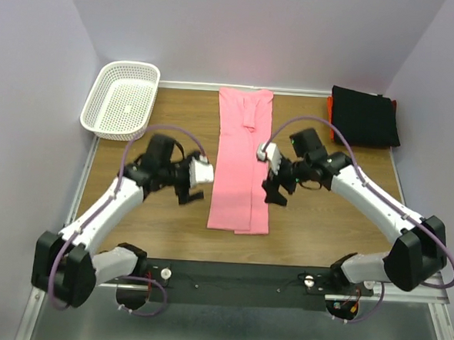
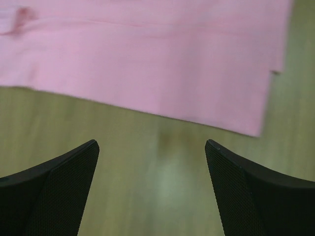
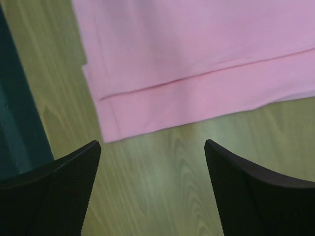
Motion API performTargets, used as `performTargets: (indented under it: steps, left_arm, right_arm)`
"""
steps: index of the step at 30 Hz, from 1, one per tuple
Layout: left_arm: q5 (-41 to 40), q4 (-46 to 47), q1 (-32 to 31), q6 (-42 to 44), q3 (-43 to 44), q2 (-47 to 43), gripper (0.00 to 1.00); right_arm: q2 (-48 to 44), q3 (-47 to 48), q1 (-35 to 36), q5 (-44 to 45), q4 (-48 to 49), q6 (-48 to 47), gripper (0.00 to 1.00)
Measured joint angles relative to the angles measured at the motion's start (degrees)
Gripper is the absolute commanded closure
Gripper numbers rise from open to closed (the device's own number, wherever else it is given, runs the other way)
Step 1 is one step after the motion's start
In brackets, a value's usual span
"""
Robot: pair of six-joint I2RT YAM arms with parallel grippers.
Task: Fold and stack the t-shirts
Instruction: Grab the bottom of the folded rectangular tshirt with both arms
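A bright pink t-shirt (image 1: 241,159) lies folded into a long narrow strip down the middle of the table. It fills the upper part of the left wrist view (image 2: 147,54) and of the right wrist view (image 3: 197,54). My left gripper (image 1: 187,189) hovers open just left of the strip. On the strip's right side my right gripper (image 1: 277,190) is open too, with only bare wood between its fingers. A folded black t-shirt (image 1: 364,115) rests at the back right, with an orange-red t-shirt (image 1: 329,108) peeking out beneath its left edge.
A white lattice basket (image 1: 121,98) stands at the back left corner. A dark rail (image 1: 236,278) runs along the near edge between the arm bases. The table's wooden top (image 1: 323,230) ends at metal-trimmed edges beside purple walls.
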Motion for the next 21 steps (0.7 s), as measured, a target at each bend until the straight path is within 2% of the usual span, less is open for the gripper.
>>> performTargets:
  steps: [3, 5, 7, 10, 15, 21]
  left_arm:
    - [0.0, -0.2, -8.3, 3.0, -9.4, -7.1, 0.14]
    - [-0.4, 1.1, -14.3, 3.8, -13.6, -10.8, 0.23]
    - [-2.0, 3.0, -20.1, 4.0, -15.8, -11.3, 0.27]
    - [-4.6, 5.8, -25.6, 4.1, -17.1, -9.3, 0.32]
    - [-8.3, 8.2, -27.9, 4.6, -17.5, -4.5, 0.37]
    - [-12.5, 10.0, -29.1, 6.0, -17.9, -1.4, 0.53]
  right_arm:
    - [-2.2, -7.6, 2.1, -1.3, -1.7, -2.0, 0.14]
    - [-2.9, -11.6, 4.0, -1.4, -1.9, -2.7, 0.17]
    - [-2.9, -14.3, 6.7, -1.3, -1.2, -3.4, 0.22]
    - [-2.7, -16.0, 9.9, -1.0, -0.9, -4.0, 0.28]
    - [-1.6, -17.0, 13.0, 1.3, 3.2, -4.2, 0.33]
    - [0.1, -21.2, 16.3, 5.7, 7.6, -4.6, 0.38]
